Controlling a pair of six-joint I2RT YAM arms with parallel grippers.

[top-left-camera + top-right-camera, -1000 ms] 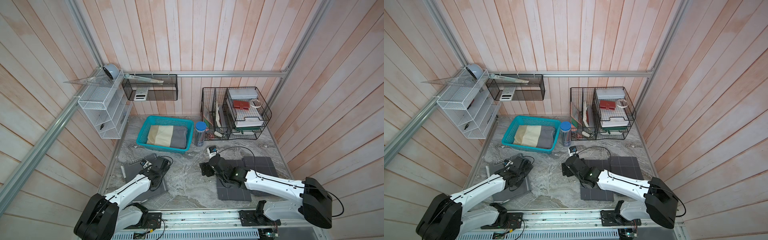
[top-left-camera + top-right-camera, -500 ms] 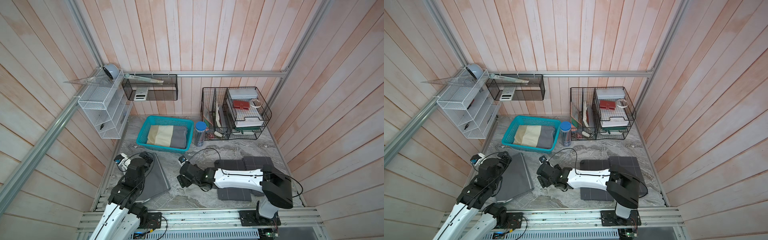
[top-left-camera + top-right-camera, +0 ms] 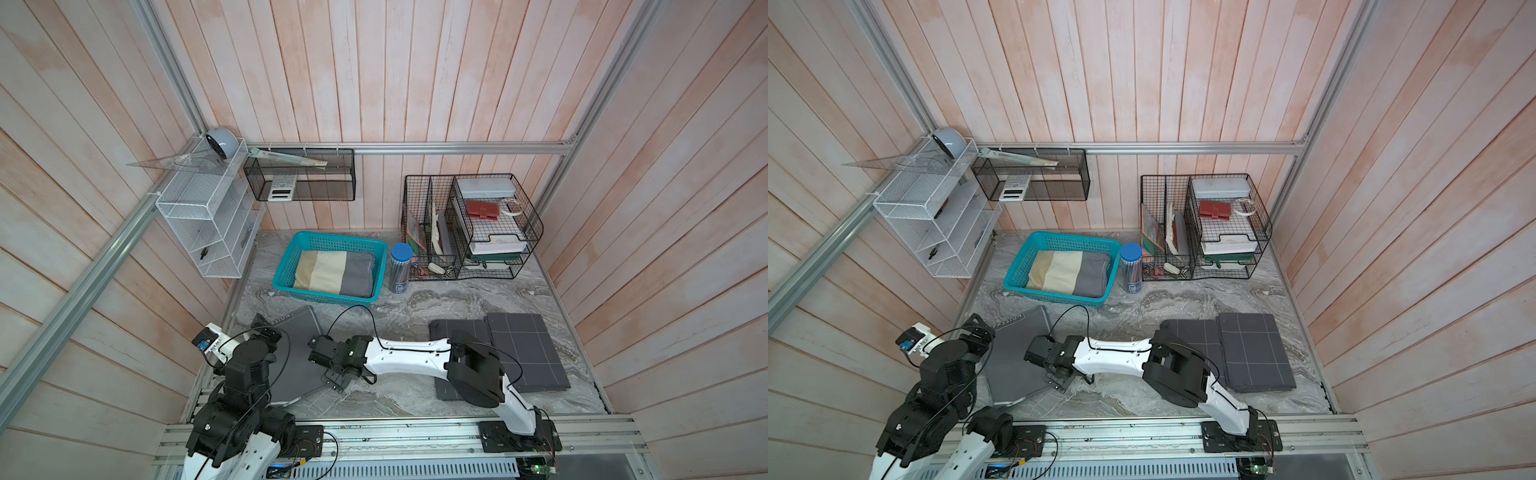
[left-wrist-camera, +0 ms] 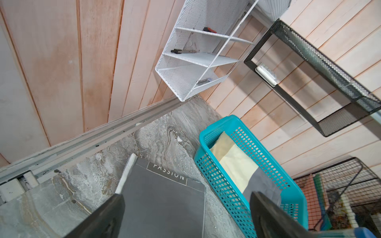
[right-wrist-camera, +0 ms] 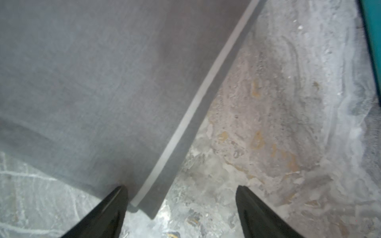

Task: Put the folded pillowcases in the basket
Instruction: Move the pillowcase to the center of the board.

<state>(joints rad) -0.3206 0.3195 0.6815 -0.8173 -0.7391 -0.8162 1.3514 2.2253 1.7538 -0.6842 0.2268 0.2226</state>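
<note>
We see the grey folded pillowcase [image 3: 296,357] flat on the marble table [image 3: 436,299], near-left, outside the teal basket [image 3: 336,241], our right gripper [image 5: 180,187] spread astride its edge, holding nothing, our left gripper [image 4: 185,194] spread empty, striped cloth [image 3: 332,272] inside basket

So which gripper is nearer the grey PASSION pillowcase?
Right. The right gripper sits low, straddling a front corner of the grey pillowcase; the left gripper hovers higher near its lettered end.

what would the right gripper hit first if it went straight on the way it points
Probably the grey folded pillowcase with white trim: its edge lies just ahead of the open right gripper. Depth is unclear.
</note>
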